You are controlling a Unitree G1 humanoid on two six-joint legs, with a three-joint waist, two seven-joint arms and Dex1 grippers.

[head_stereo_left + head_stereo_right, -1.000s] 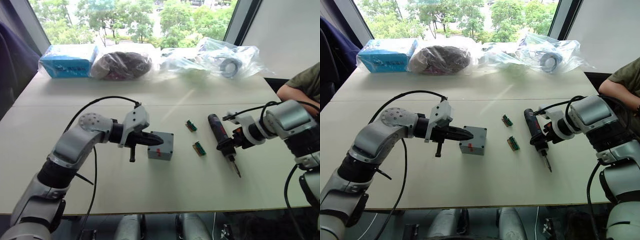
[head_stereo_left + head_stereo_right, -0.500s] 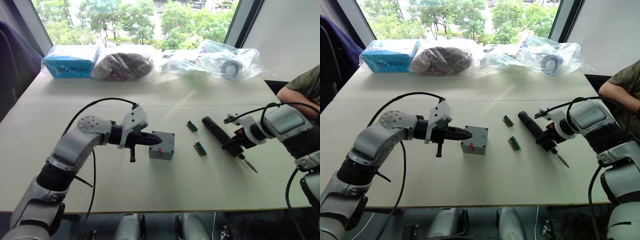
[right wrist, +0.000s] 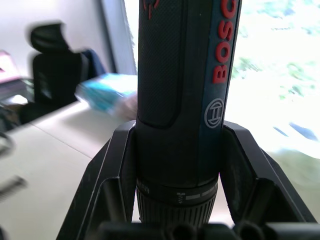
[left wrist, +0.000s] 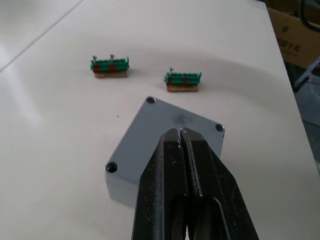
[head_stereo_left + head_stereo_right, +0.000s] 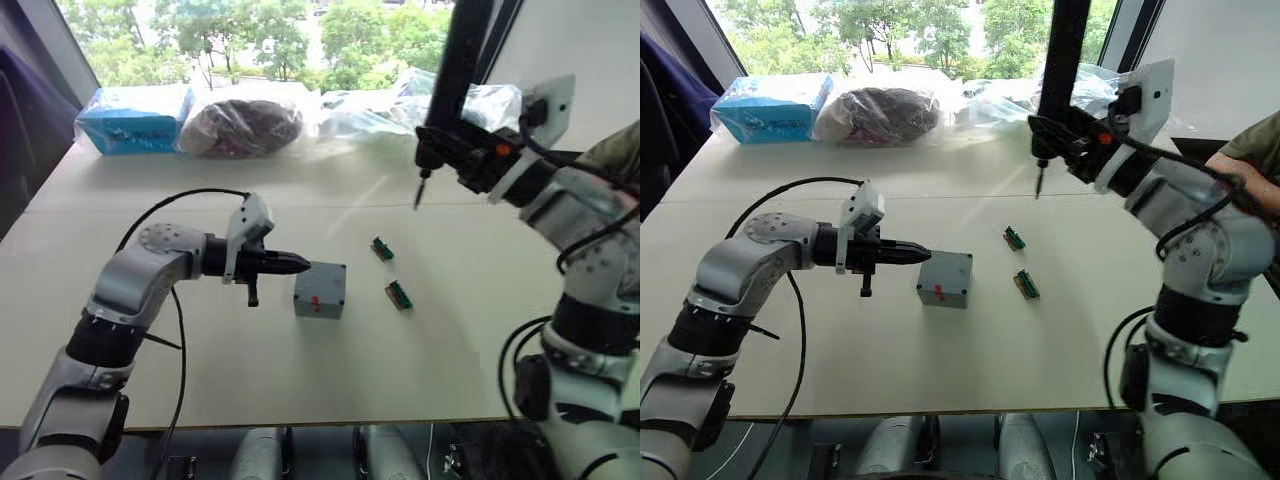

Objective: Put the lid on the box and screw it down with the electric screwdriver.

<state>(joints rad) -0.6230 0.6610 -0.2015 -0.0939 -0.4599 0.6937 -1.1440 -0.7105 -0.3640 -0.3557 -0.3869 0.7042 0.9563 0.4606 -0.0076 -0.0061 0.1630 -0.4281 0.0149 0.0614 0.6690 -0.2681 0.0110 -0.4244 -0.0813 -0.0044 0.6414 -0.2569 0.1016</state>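
The grey box (image 5: pixel 319 297) with a small red mark on its near wall stands mid-table. The flat grey lid (image 4: pixel 148 133), with screw holes at its corners, lies on top of it. My left gripper (image 5: pixel 300 264) is shut with nothing in it, its tips just above the lid's left edge. High over the table's far right, my right gripper (image 5: pixel 468 158) is shut on the black and red electric screwdriver (image 5: pixel 455 60). The screwdriver stands nearly upright with its bit pointing down, well away from the box.
Two small green connectors (image 5: pixel 382 249) (image 5: pixel 399 295) lie right of the box. A blue packet (image 5: pixel 135 118), a dark bag (image 5: pixel 245 128) and clear plastic bags (image 5: pixel 455 105) line the far edge. A person's sleeve (image 5: pixel 1252 150) shows at the right.
My right arm has lifted the screwdriver off the table and swung it upright, high over the far right. My left gripper stays shut beside the box.
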